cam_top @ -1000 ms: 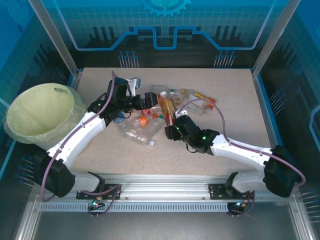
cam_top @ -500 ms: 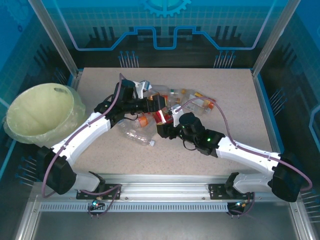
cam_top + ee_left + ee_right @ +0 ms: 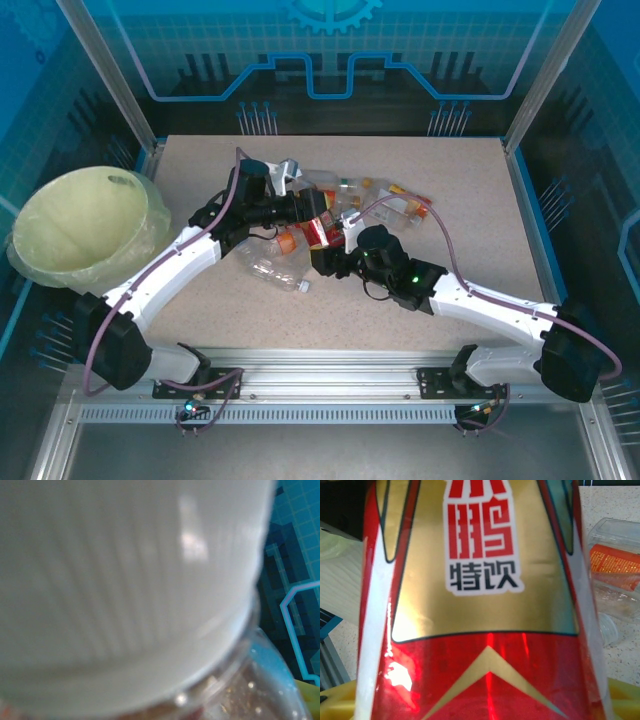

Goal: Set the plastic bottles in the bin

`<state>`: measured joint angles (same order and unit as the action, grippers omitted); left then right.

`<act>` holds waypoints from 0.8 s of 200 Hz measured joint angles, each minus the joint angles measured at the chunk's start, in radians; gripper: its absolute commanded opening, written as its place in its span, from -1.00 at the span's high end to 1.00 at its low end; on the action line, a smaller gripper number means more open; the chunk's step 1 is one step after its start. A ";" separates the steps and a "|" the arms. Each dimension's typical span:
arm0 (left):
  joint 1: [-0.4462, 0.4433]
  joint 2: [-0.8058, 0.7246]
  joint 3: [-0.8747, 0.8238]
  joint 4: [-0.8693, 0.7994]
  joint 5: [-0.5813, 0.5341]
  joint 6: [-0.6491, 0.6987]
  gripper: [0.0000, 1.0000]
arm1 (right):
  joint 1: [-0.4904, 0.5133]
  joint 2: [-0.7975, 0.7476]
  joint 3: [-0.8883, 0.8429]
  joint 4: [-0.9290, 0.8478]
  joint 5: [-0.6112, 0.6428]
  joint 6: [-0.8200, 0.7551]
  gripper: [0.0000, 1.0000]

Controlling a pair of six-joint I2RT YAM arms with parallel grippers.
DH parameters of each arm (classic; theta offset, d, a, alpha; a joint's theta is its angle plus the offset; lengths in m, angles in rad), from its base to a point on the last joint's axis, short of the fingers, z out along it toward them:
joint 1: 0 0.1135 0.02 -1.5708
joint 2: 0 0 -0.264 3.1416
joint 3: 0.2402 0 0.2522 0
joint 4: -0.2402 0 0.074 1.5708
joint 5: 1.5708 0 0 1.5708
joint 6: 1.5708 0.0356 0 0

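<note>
At the middle of the table (image 3: pixel 470 250), the right claw (image 3: pixel 324 250) is clamped on a red bottle (image 3: pixel 485 645) beside the other bottles (image 3: pixel 385 198). We cannot tell if the left claw (image 3: pixel 300 208), close against a white cap (image 3: pixel 125 580), grips it. The bin (image 3: pixel 90 230) stands far left.

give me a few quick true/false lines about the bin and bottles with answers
1. The bin stands left of the bottles. True.
2. Several bottles lie in the bin. False: none shows inside it.
3. The bottle close to the right wrist camera has a blue label. False: its label is red and gold.
4. The cap close to the left wrist camera is white. True.
5. The bottles are spread out everywhere. False: they are bunched in the middle of the table.
</note>
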<state>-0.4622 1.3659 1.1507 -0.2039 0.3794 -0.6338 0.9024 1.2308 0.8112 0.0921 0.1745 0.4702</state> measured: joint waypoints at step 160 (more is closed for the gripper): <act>0.005 -0.140 -0.005 -0.163 -0.300 0.076 0.04 | 0.002 -0.137 0.021 -0.073 0.059 -0.142 -1.00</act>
<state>-0.4576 1.2259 1.1461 -0.3664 0.0792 -0.5575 0.9043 1.0939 0.8318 0.0189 0.2333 0.3286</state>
